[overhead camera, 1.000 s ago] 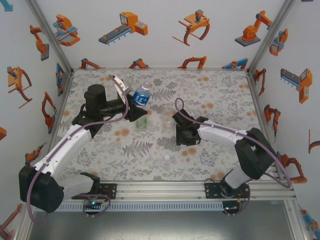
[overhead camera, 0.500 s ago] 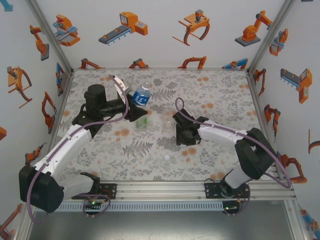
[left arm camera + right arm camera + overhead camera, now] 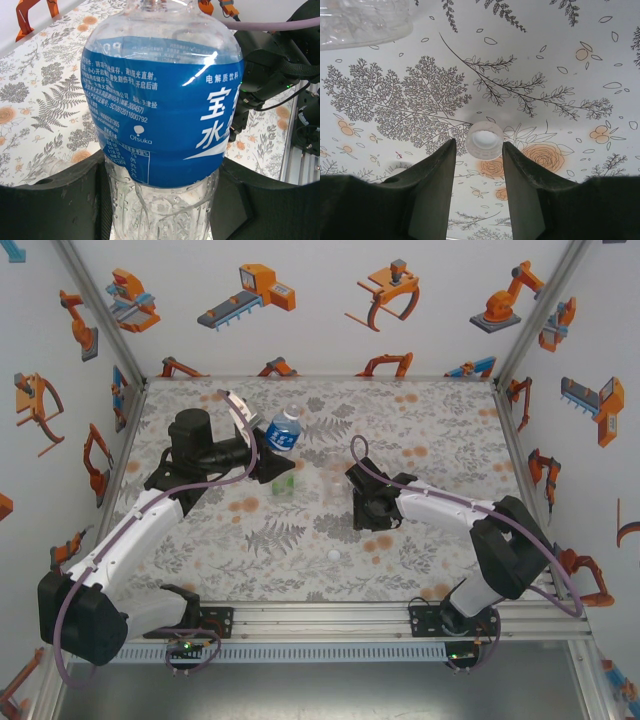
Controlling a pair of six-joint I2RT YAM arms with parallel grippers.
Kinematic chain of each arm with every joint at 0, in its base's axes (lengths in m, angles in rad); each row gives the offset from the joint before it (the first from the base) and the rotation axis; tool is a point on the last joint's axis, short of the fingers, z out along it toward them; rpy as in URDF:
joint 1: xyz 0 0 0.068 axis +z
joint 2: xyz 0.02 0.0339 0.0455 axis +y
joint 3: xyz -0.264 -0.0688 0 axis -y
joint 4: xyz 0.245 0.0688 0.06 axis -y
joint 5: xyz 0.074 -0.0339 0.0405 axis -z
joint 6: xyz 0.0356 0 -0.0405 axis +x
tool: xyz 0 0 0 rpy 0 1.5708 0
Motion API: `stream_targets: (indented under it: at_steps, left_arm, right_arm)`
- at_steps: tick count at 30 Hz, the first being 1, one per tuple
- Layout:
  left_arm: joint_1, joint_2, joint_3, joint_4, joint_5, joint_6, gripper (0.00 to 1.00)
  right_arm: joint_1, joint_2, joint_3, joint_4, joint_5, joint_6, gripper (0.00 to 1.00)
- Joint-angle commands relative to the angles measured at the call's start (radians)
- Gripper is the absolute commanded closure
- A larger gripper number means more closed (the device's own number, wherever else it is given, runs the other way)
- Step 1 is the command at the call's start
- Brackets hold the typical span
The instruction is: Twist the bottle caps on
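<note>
1. From the top external camera, a floral-patterned surface [image 3: 430, 440] lay inside white walls [image 3: 330, 330] printed with orange robot pictures. The left arm [image 3: 150, 510] reached to the far left part of the surface, where the left jaws were around the blue-label bottle [image 3: 284, 430], which stood upright. The green-tinted bottle [image 3: 283, 483] stood just in front of it. The right arm [image 3: 450, 510] stretched toward the middle, with the right jaws low over the surface. A loose white cap [image 3: 333, 555] lay nearer the arm bases, apart from both arms.
2. From the left wrist camera, the left jaws were closed on the clear lower body of the blue-label bottle, one finger pressed to each side.
3. From the right wrist camera, the right jaws stood partly open, straddling a second white cap [image 3: 484, 140] that lay on the surface. It was close against one fingertip, with a small gap at the other. Part of a clear bottle [image 3: 365, 20] showed in the upper left corner.
</note>
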Motion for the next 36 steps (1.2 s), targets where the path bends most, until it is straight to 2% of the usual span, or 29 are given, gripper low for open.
stream_targets:
  at_steps: [1,36]
  left_arm:
    - [-0.003,0.001,0.037,0.022,0.013,-0.011,0.89]
    - [-0.004,0.003,0.043,0.009,0.011,-0.008,0.89]
  right_arm:
    - [-0.005,-0.024,0.014,-0.003,0.006,-0.004,0.58]
    - [-0.005,0.025,-0.018,0.028,-0.017,0.007,0.56]
